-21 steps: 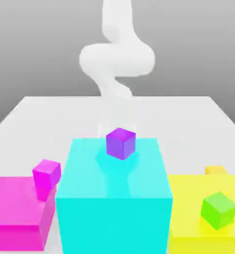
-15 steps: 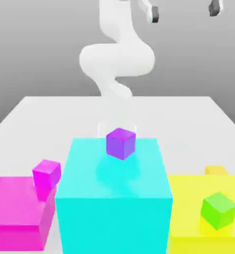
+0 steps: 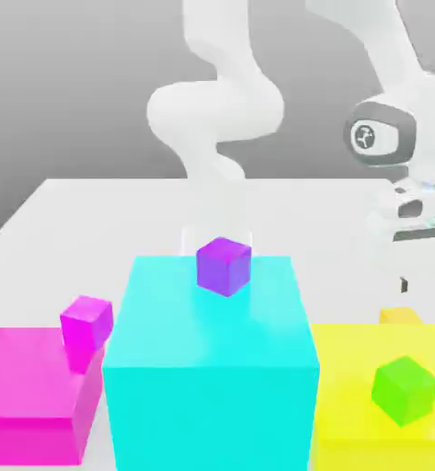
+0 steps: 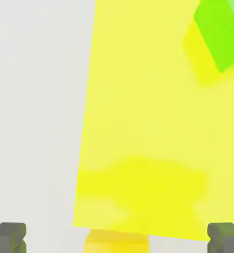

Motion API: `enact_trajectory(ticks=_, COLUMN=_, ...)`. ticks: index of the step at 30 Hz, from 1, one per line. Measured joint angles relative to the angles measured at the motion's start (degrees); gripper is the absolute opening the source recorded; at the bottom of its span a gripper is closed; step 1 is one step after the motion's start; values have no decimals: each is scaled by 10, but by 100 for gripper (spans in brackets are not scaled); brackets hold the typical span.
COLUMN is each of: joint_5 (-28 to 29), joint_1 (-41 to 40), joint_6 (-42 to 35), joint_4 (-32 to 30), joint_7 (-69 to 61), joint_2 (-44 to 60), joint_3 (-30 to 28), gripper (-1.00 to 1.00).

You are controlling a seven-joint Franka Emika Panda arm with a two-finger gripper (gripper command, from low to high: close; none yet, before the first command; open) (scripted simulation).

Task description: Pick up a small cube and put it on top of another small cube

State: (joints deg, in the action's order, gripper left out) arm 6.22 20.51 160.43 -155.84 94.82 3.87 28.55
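Orange-yellow small cube (image 4: pixel 117 241) now lies below the released fingers (image 4: pixel 9 237), because the white arm (image 3: pixel 395 156) is hovering above it; grasping seems next.

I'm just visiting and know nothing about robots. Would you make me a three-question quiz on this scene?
1. True or false: the purple cube sits on the cyan block.
2. Which small cube rests on the big yellow block? A magenta, B green, C purple.
3. Fill in: the gripper has its fingers ____ above the small orange-yellow cube.

Key: 1 true; 2 B, the green cube; 3 open.
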Motion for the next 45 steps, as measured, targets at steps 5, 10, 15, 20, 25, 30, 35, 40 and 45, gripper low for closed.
enact_trajectory(ticks=5, joint_5=140, joint_1=93, joint_6=74, joint_4=15, joint_7=116, joint_2=108, joint_3=-114, gripper=0)
enact_trajectory(ticks=10, joint_5=173, joint_1=130, joint_6=100, joint_4=22, joint_7=143, joint_2=141, joint_3=-158, gripper=-100)
enact_trajectory(ticks=15, joint_5=158, joint_1=117, joint_6=90, joint_4=19, joint_7=131, joint_2=127, joint_3=-142, gripper=-100)
enact_trajectory(ticks=20, joint_5=22, joint_1=65, joint_6=19, joint_4=-5, joint_7=29, joint_2=27, joint_3=-59, gripper=-100)
enact_trajectory(ticks=25, joint_5=-38, joint_1=35, joint_6=-40, joint_4=29, joint_7=-100, joint_2=-2, joint_3=-50, gripper=-100)
enact_trajectory(ticks=30, joint_5=-58, joint_1=-5, joint_6=-101, joint_4=82, joint_7=-233, joint_2=-11, joint_3=-59, gripper=-100)
enact_trajectory(ticks=35, joint_5=-74, joint_1=-45, joint_6=-162, joint_4=136, joint_7=-363, joint_2=-20, joint_3=-68, gripper=-100)
enact_trajectory(ticks=40, joint_5=-87, joint_1=-85, joint_6=-223, joint_4=189, joint_7=-491, joint_2=-28, joint_3=-79, gripper=-100)
enact_trajectory(ticks=45, joint_5=-54, joint_1=-124, joint_6=-234, joint_4=218, joint_7=-528, joint_2=-7, joint_3=-99, gripper=-100)
